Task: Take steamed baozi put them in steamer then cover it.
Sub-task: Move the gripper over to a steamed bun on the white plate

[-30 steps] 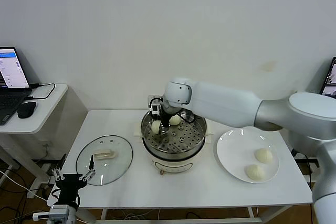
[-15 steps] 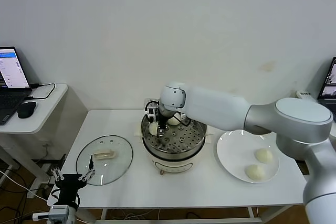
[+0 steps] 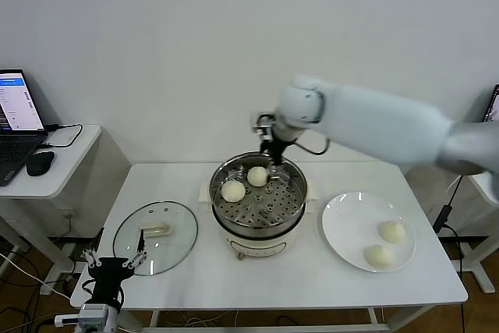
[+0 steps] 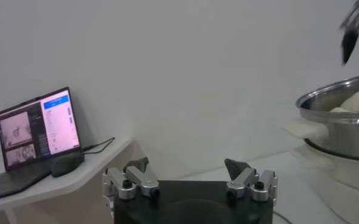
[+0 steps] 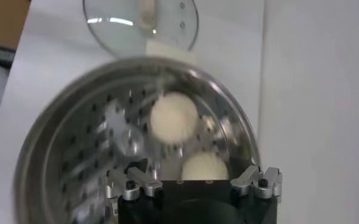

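Baozi: four. Two (image 3: 233, 190) (image 3: 257, 176) lie on the perforated tray inside the steamer (image 3: 259, 204), touching or nearly so, just below and left of the right claw (image 3: 272, 148). Two more (image 3: 391, 232) (image 3: 379, 256) sit on a white plate (image 3: 347, 224), well right of and nearer than that claw.

Right claw: raised above the steamer's far rim, fingers apart, holding nothing.

Cover (image 3: 154, 237): flat on the table (image 3: 312, 278), handle up, well left of the right claw, just beyond the left claw (image 3: 109, 266).

Left claw: parked well above the table's near-left edge, fingers spread, empty.

Laptop (image 3: 15, 115), mouse (image 3: 38, 163): side desk, far left.
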You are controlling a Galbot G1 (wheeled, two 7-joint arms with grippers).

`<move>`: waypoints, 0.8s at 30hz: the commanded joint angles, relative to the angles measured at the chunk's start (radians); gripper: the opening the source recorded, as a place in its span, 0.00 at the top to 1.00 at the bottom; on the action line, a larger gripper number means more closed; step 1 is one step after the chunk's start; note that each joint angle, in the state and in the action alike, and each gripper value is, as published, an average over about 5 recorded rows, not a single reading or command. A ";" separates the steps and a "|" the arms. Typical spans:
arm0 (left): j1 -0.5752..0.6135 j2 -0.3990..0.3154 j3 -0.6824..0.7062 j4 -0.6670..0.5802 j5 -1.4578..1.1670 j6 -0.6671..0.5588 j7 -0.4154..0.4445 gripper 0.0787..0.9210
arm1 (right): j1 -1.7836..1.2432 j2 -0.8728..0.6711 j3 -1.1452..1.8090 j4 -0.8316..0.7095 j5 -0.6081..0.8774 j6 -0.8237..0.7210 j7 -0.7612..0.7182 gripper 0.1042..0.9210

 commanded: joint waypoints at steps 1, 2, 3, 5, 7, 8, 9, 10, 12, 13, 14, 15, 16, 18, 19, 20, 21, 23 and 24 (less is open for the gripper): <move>0.004 0.001 0.018 -0.003 0.006 -0.001 0.000 0.12 | 0.107 -0.519 -0.071 0.319 -0.184 0.159 -0.170 0.12; 0.005 0.001 0.019 -0.005 0.007 0.000 0.000 0.12 | 0.095 -0.554 -0.067 0.330 -0.205 0.173 -0.177 0.12; 0.005 0.001 0.020 -0.007 0.008 0.000 0.000 0.12 | 0.082 -0.580 -0.062 0.339 -0.225 0.185 -0.182 0.12; 0.006 -0.001 0.022 -0.011 0.011 0.000 0.000 0.12 | 0.052 -0.631 -0.051 0.352 -0.266 0.207 -0.189 0.12; 0.009 -0.002 0.024 -0.013 0.014 0.000 -0.001 0.12 | 0.003 -0.675 -0.022 0.361 -0.309 0.229 -0.191 0.12; 0.010 -0.002 0.024 -0.013 0.015 0.000 -0.001 0.12 | -0.038 -0.698 0.003 0.364 -0.332 0.239 -0.192 0.12; 0.012 -0.003 0.025 -0.012 0.016 -0.001 -0.001 0.12 | -0.080 -0.717 0.033 0.365 -0.352 0.247 -0.192 0.12; 0.013 -0.003 0.025 -0.011 0.017 -0.002 -0.002 0.12 | -0.132 -0.737 0.071 0.364 -0.374 0.257 -0.191 0.12; 0.016 -0.003 0.023 -0.010 0.018 -0.003 -0.002 0.12 | -0.236 -0.767 0.149 0.358 -0.413 0.274 -0.192 0.12; 0.018 -0.003 0.022 -0.010 0.019 -0.003 -0.003 0.12 | -0.285 -0.776 0.191 0.351 -0.431 0.282 -0.190 0.12; 0.019 -0.003 0.021 -0.011 0.019 -0.003 -0.003 0.12 | -0.340 -0.783 0.238 0.344 -0.448 0.291 -0.189 0.12; 0.020 -0.004 0.020 -0.011 0.020 -0.003 -0.003 0.12 | -0.394 -0.787 0.283 0.337 -0.462 0.298 -0.188 0.12; 0.021 -0.005 0.020 -0.011 0.021 -0.003 -0.003 0.12 | -0.458 -0.789 0.338 0.329 -0.477 0.306 -0.184 0.12; 0.025 -0.009 0.019 -0.010 0.024 -0.005 -0.004 0.12 | -0.572 -0.785 0.427 0.316 -0.499 0.316 -0.178 0.12; 0.027 -0.010 0.020 -0.009 0.025 -0.006 -0.004 0.12 | -0.625 -0.781 0.465 0.309 -0.510 0.321 -0.175 0.12; 0.030 -0.012 0.020 -0.009 0.026 -0.008 -0.004 0.12 | -0.678 -0.775 0.507 0.302 -0.524 0.325 -0.173 0.12; 0.033 -0.013 0.021 -0.008 0.027 -0.009 -0.004 0.12 | -0.716 -0.769 0.537 0.296 -0.535 0.328 -0.172 0.12; 0.036 -0.015 0.020 -0.007 0.029 -0.011 -0.004 0.12 | -0.785 -0.753 0.593 0.281 -0.558 0.336 -0.170 0.12; 0.037 -0.016 0.020 -0.006 0.030 -0.012 -0.004 0.12 | -0.809 -0.744 0.615 0.274 -0.566 0.339 -0.169 0.12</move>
